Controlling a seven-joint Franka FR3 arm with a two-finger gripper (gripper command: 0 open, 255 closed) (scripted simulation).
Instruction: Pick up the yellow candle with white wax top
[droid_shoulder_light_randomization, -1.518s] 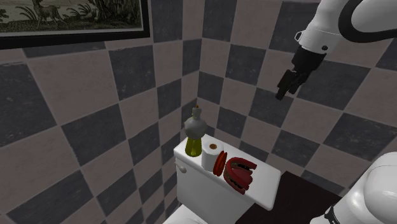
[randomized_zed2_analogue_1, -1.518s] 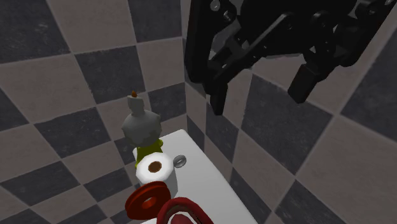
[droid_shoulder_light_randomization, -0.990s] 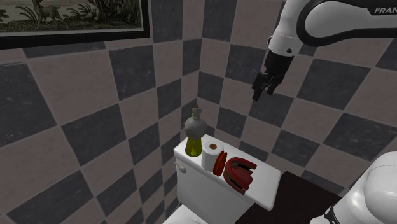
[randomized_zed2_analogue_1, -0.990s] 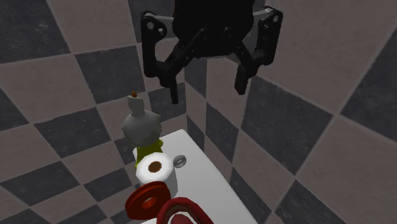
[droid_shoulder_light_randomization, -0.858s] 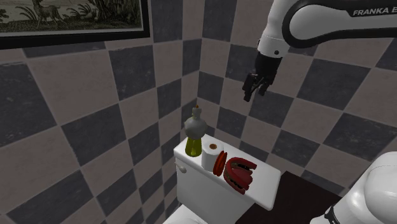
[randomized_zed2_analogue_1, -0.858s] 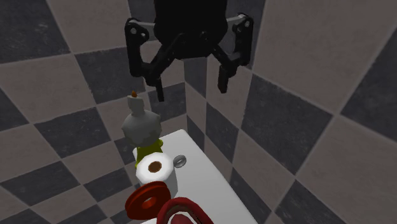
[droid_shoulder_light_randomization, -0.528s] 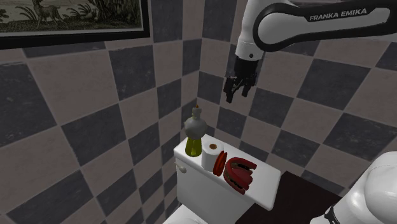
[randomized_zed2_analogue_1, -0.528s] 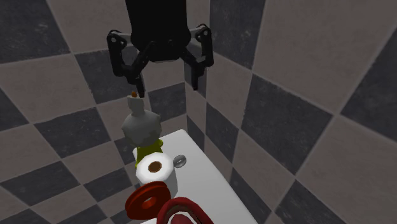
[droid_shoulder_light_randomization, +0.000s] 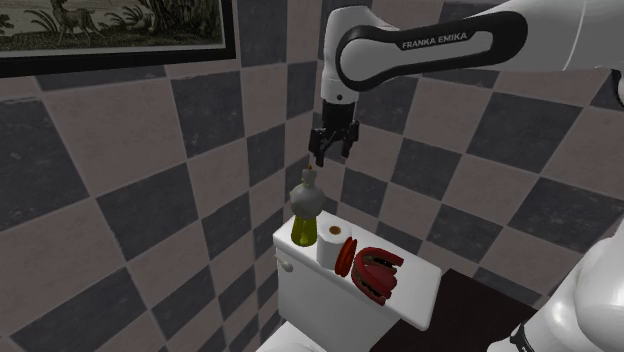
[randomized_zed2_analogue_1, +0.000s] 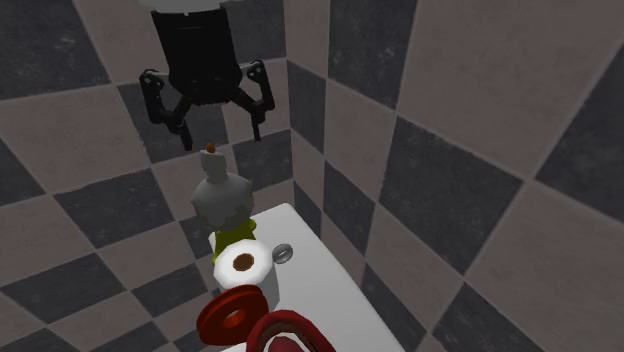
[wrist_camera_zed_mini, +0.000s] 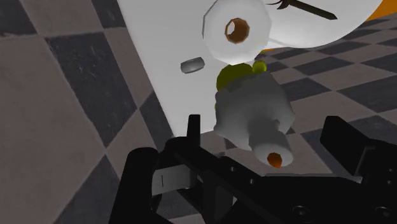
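The candle stands on the white toilet tank lid, at its end nearer the wall corner. It has a yellow-green base, a bulging white wax top and a small orange wick tip. My black gripper hangs open just above it, pointing down. In the second exterior view the gripper has one finger on each side of the wick of the candle, touching nothing. From the wrist, the candle rises between the spread fingers of the gripper.
A toilet paper roll stands right beside the candle, with red ring-shaped objects after it along the lid. A round flush button sits in the lid. Checkered walls meet in a corner close behind, and a framed picture hangs up there.
The arm has swung toward the shoulder view's left and come down, bringing the gripper from beside the wall to just over the candle's top. The fingers stayed apart; the candle has not moved.
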